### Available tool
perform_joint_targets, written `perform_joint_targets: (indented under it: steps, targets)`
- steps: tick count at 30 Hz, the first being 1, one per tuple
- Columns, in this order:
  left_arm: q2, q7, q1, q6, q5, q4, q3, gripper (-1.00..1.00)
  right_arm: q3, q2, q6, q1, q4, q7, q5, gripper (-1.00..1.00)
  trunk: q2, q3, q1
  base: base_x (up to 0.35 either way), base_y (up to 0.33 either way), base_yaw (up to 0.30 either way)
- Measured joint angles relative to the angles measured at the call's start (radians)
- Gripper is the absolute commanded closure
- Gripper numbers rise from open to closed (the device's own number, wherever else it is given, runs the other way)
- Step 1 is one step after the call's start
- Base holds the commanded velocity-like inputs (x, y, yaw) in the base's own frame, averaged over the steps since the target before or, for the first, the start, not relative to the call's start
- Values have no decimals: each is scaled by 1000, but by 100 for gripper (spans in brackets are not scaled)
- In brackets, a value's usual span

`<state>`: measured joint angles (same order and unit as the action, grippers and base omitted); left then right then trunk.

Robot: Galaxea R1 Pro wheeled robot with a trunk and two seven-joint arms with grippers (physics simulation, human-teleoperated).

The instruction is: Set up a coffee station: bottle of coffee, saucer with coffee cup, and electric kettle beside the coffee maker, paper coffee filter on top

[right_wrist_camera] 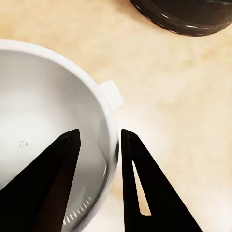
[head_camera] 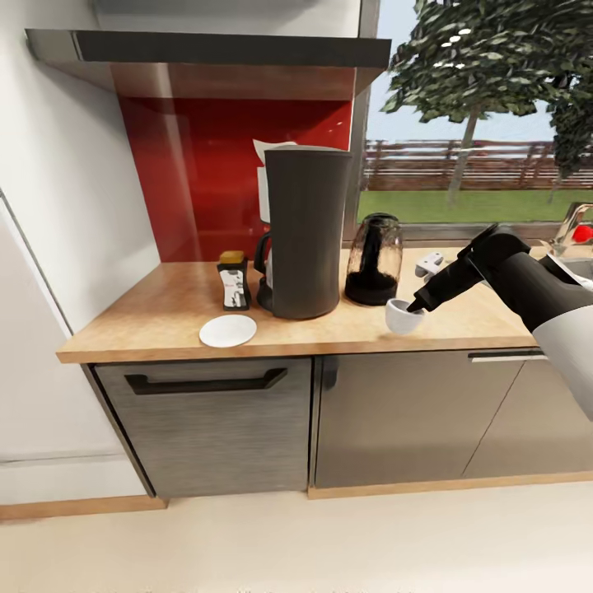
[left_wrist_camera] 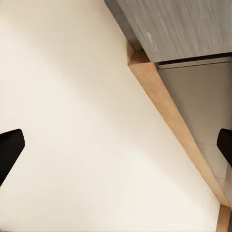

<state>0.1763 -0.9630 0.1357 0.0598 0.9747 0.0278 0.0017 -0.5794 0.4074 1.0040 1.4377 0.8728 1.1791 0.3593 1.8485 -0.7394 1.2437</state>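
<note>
The tall dark grey coffee maker (head_camera: 305,239) stands on the wooden countertop (head_camera: 165,313), and a white paper filter (head_camera: 268,150) peeks over its top. To its left is the small bottle of coffee (head_camera: 233,282), with the white saucer (head_camera: 227,330) in front of it. The dark electric kettle (head_camera: 373,259) stands just right of the maker. My right gripper (head_camera: 416,306) is shut on the rim of the white coffee cup (head_camera: 400,317), which tilts at the counter's front. One finger is inside the cup (right_wrist_camera: 43,96) and one finger (right_wrist_camera: 145,183) outside. My left gripper (left_wrist_camera: 116,150) hangs open over the floor.
A small white object (head_camera: 428,263) lies right of the kettle. A faucet with a red knob (head_camera: 576,232) and a sink edge are at the far right. A range hood (head_camera: 206,49) overhangs the counter. A white wall (head_camera: 66,189) bounds the left.
</note>
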Motion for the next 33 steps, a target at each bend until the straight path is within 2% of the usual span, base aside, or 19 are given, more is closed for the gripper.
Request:
perform_joint_targets:
  steps: [23,33]
  targets:
    - [0,0,0,0,0,0,0,-100,2,0,0,0,0,0,0,100,0,0,0,-5,1,0]
    - [0,0,0,0,0,0,0,-100,2,0,0,0,0,0,0,100,0,0,0,-57,208,-2]
